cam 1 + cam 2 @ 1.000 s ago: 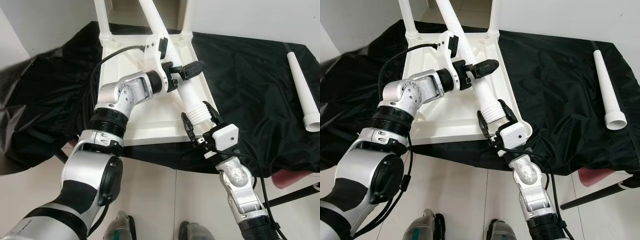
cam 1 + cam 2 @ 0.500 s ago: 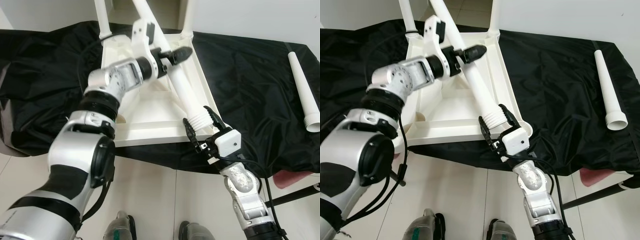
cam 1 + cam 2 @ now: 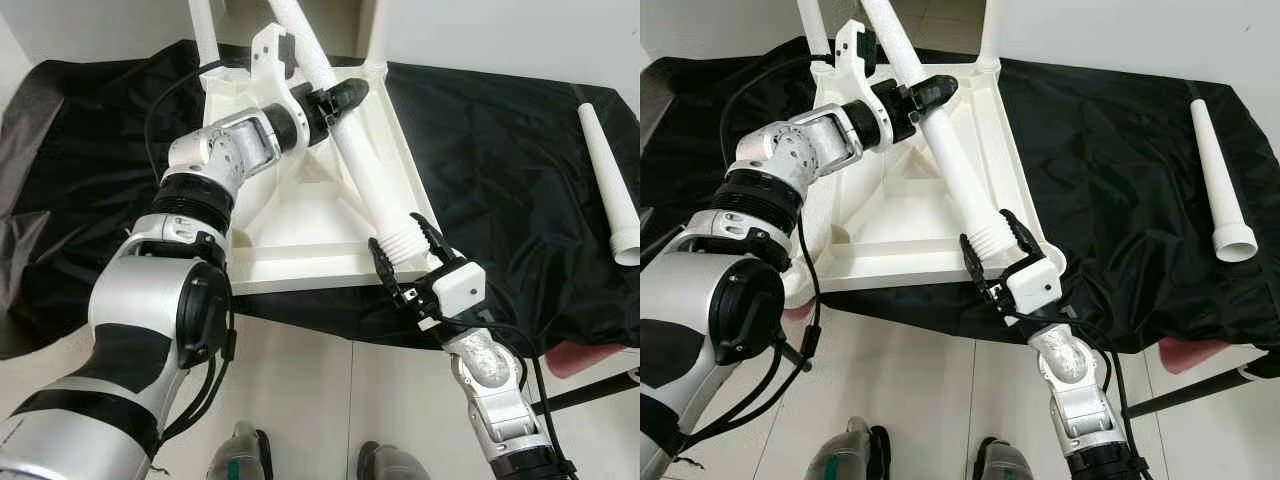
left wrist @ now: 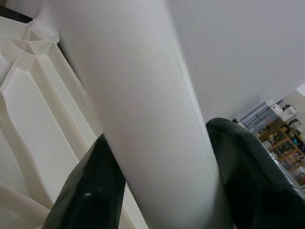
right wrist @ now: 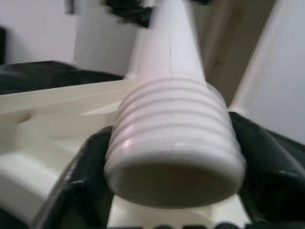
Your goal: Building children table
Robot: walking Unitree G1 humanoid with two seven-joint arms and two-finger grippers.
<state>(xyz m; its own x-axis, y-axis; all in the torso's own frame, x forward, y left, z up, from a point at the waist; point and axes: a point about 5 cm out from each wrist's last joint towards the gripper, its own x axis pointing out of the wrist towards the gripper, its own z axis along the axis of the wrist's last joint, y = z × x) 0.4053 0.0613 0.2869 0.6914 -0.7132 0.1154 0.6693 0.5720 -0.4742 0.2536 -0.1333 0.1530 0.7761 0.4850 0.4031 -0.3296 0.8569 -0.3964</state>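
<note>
An upturned white plastic tabletop (image 3: 300, 215) lies on a black cloth (image 3: 500, 170) that drapes in wrinkles over its support and hangs past the near edge toward the tiled floor (image 3: 310, 400). The tabletop's near rim sits close to that edge; wide bare cloth stretches to its right, and more crumpled cloth to its left.

Four white legs are in view. Two stand upright in the far corner sockets, one on the left (image 3: 205, 35) and one on the right (image 3: 372, 30). A third, the loose leg (image 3: 608, 170), lies alone on the cloth far to the right, well apart from the tabletop, its wide end nearest. The fourth, the held leg (image 3: 362, 170), slants across the tabletop from the far side down to the near right corner. It is a smooth tapered tube ending in a ribbed, threaded collar with a hollow mouth.

The left tool (image 3: 338, 98) is clamped on the held leg's upper, smooth part, one black finger on each side. The right tool (image 3: 408, 252) grips the threaded collar at the near right corner, its fingers (image 5: 83, 191) pressed against the ribs.

The tabletop's underside shows raised ribs forming triangular cells.
</note>
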